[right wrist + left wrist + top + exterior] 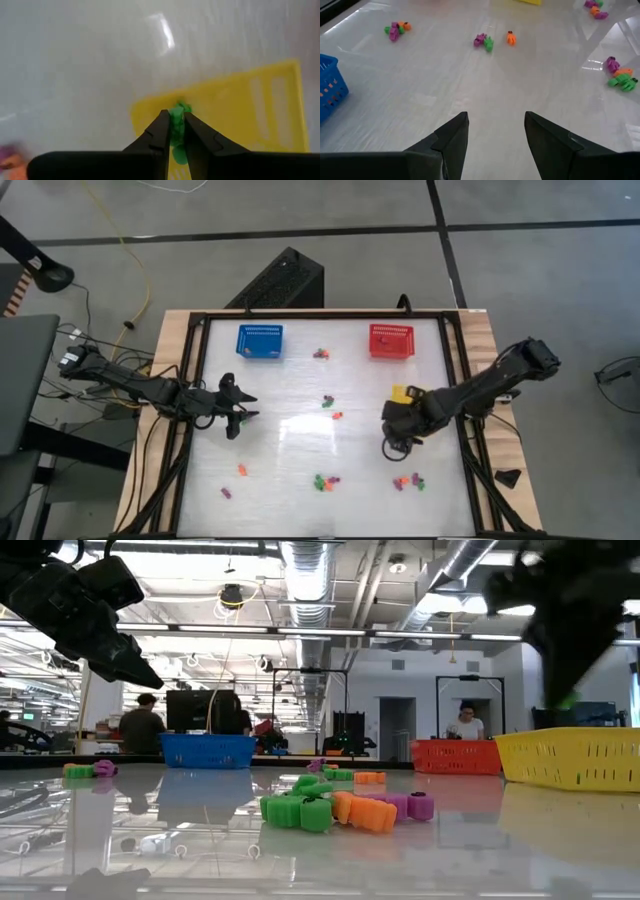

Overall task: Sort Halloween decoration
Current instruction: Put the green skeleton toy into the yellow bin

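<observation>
My right gripper [173, 131] pinches a green trinket [176, 120] above the slatted yellow basket [250, 107]; my left gripper [496, 131] gapes, empty.

Robotics lab, open-plan industrial hall

Exposed ceiling ducts [300, 570] and strip lights overhead; people seated at desks with monitors [190, 710] in the background; grey concrete floor [520, 270] with loose cables [135, 260]; black-framed test table [300, 480] carrying two mounted arms
</observation>
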